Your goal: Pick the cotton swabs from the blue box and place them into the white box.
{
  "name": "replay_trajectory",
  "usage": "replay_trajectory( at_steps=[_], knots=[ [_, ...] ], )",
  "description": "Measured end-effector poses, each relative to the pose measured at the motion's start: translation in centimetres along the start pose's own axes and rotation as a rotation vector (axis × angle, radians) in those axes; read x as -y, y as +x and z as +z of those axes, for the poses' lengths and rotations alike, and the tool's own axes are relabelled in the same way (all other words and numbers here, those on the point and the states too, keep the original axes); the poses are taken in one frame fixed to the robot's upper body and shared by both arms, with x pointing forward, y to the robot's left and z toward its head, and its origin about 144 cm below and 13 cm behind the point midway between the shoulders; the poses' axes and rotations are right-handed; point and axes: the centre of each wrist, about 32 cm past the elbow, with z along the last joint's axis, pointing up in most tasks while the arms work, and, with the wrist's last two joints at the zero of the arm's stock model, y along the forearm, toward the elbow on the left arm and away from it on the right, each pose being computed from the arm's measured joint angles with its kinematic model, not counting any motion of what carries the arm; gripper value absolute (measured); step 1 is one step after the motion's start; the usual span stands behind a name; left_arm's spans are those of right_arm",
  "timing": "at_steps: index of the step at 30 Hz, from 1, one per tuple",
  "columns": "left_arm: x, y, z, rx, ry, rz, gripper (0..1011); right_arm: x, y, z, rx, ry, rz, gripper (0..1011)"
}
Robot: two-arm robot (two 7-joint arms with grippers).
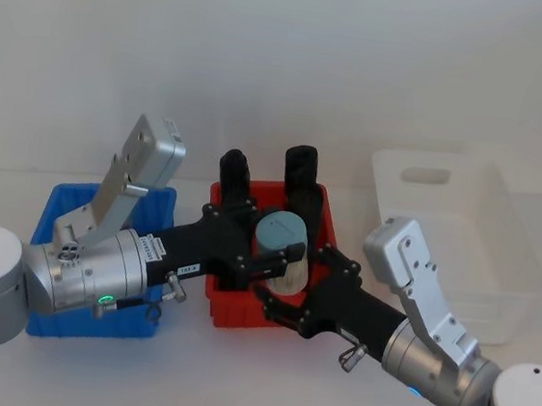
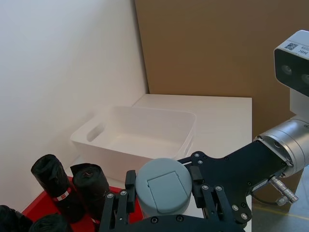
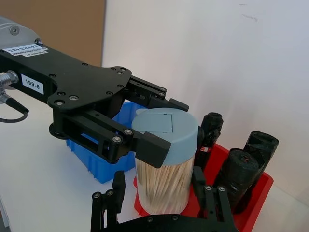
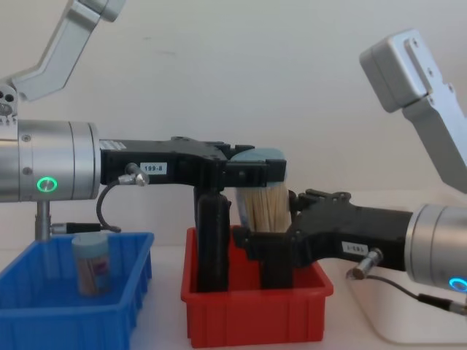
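One tub of cotton swabs (image 3: 164,179) stands upright in the air, its long axis vertical and its lid on top. It is a clear cylinder packed tight with pale beige sticks, and the round light blue lid has a square flap set into it. The left gripper (image 1: 275,238) is clamped on the tub at the lid, one finger on each side. The right gripper (image 4: 270,239) sits just under the left one, at the level of the tub's lower half. Its jaws stand apart around the base, and the right wrist view shows a gap between one finger and the clear wall.

Straight below both grippers lies a red bin (image 4: 255,317). Tall black rolls (image 1: 301,167) stand in it, just behind the held tub.

A second tub (image 4: 91,264) of the same kind stands upright in the blue box (image 4: 117,310), well back along the left arm, beneath its wrist. The blue box lies just beside the red bin on the left gripper's side. The white box (image 1: 499,246) lies on the far side of the right gripper, past the red bin. From the left wrist view it appears beyond the held lid, with a handle cut-out in its left wall.
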Motion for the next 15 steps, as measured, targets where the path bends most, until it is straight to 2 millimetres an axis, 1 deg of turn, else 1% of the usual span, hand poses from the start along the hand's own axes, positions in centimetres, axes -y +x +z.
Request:
replay_trajectory(
  at_steps=[2, 3, 5, 6, 9, 13, 15],
  knots=[
    [0.00, 0.00, 0.00, 0.000, 0.000, 0.000, 670, -0.18, 0.03, -0.07, 0.006, 0.000, -0.001, 825],
    [0.00, 0.00, 0.00, 0.000, 0.000, 0.000, 670, -0.23, 0.04, -0.09, 0.008, 0.000, -0.002, 813],
    [0.00, 0.00, 0.00, 0.000, 0.000, 0.000, 670, -0.37, 0.07, -0.14, 0.012, -0.001, -0.003, 732],
    [0.00, 0.00, 0.00, 0.000, 0.000, 0.000, 670, -0.40, 0.08, -0.16, 0.014, -0.001, -0.004, 732],
    [-0.01, 0.01, 0.00, 0.000, 0.000, 0.001, 670, -0.53, 0.10, -0.23, 0.017, -0.002, -0.005, 644],
    [-0.01, 0.01, 0.00, 0.000, 0.001, 0.002, 673, -0.64, 0.10, -0.30, 0.021, -0.002, -0.006, 639],
    [0.00, 0.00, 0.00, 0.000, 0.000, 0.001, 706, -0.67, 0.07, -0.34, 0.022, -0.004, -0.006, 639]
  ],
)
